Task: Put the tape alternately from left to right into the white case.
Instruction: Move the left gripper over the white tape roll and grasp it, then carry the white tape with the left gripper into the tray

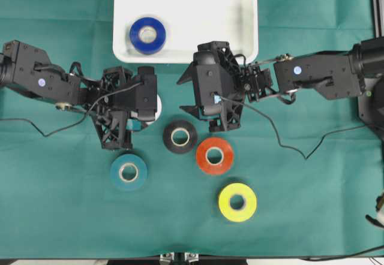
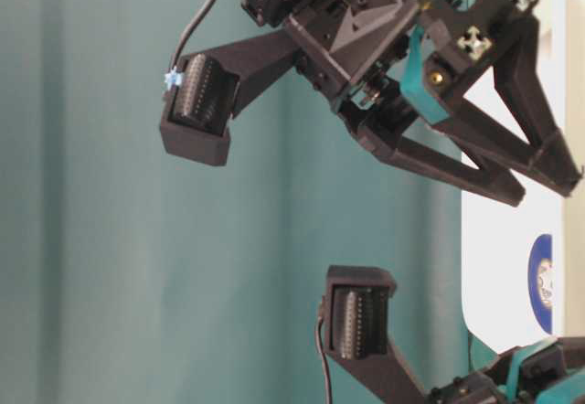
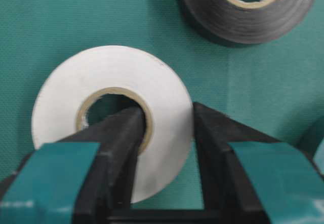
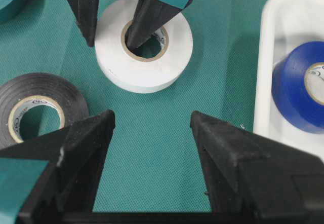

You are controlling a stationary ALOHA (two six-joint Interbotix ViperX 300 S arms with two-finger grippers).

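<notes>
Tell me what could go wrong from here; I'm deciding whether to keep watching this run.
1. The left gripper pinches only one wall of the white tape, one finger in the core; the roll might tilt or slip when lifted.
2. The black tape lies close beside it and could get nudged.
3. The right gripper hangs open between the white tape and the white case, so the arms might collide on the way.

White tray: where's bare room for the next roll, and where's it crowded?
The shallow white plastic tray holds only the blue tape roll near its front-left corner; everything right of and behind it is bare. It is crowded only at the front left, by the blue tape roll.
</notes>
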